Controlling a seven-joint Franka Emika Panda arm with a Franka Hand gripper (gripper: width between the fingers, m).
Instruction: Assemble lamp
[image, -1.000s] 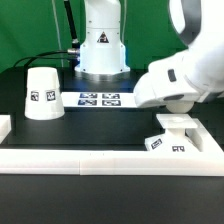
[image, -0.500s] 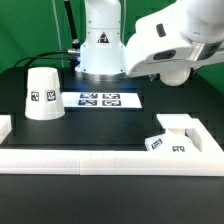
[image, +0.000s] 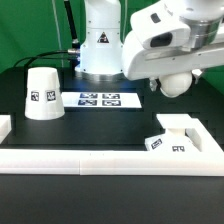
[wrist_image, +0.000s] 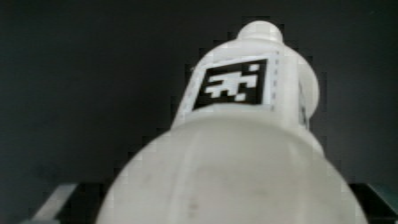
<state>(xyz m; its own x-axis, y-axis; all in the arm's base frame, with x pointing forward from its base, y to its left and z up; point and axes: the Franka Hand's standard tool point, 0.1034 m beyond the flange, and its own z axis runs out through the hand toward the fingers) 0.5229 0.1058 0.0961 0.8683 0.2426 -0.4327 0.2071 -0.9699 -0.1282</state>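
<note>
The white bulb fills the wrist view, its black-and-white tag facing the camera and its narrow end pointing away. My gripper is shut on its round head, with pale fingers showing at both sides. In the exterior view the gripper hangs high above the table with the bulb's round head under it. The blocky lamp base lies below it at the exterior view's right, against the rail. The cone shade stands at the exterior view's left.
The marker board lies flat between the shade and the arm's pedestal. A long white rail borders the near side of the table and turns up at both ends.
My gripper has risen from just above the lamp base, carrying the bulb. The shade and base have not moved.
</note>
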